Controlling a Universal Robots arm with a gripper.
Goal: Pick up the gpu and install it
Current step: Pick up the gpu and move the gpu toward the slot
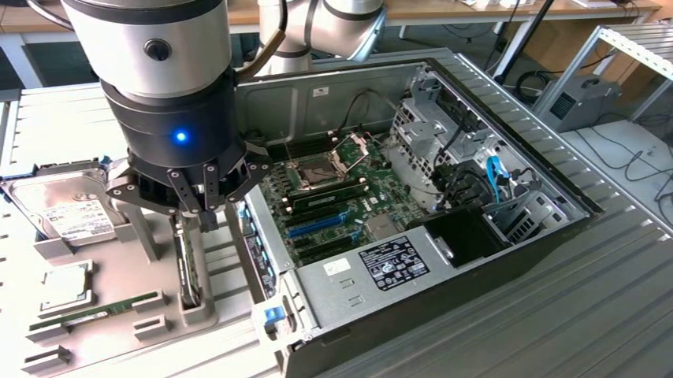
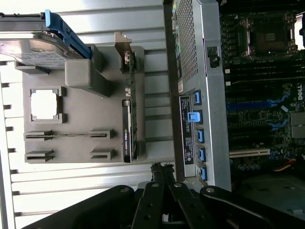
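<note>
In the pick-up approach, the gripper (image 1: pixel 200 214), fingers together and empty, hangs over the on-edge gpu (image 1: pixel 189 272), so a grasp likely calls for parting them across its thin board.

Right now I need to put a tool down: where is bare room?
Bare: the ribbed table at the exterior view's lower right, beside the computer case. Crowded: the grey tray, holding hard drive, graphics card and chip, with the gripper over it.

We are in a robotics lab or workshop. We identify it by an industrial robot arm (image 1: pixel 158 79) over a ribbed metal workbench (image 1: pixel 547 315), an opened computer case (image 1: pixel 305 98), a grey parts holder (image 1: pixel 126 276), and desks (image 1: pixel 442 9) with trailing cables (image 1: pixel 641 165) behind.
</note>
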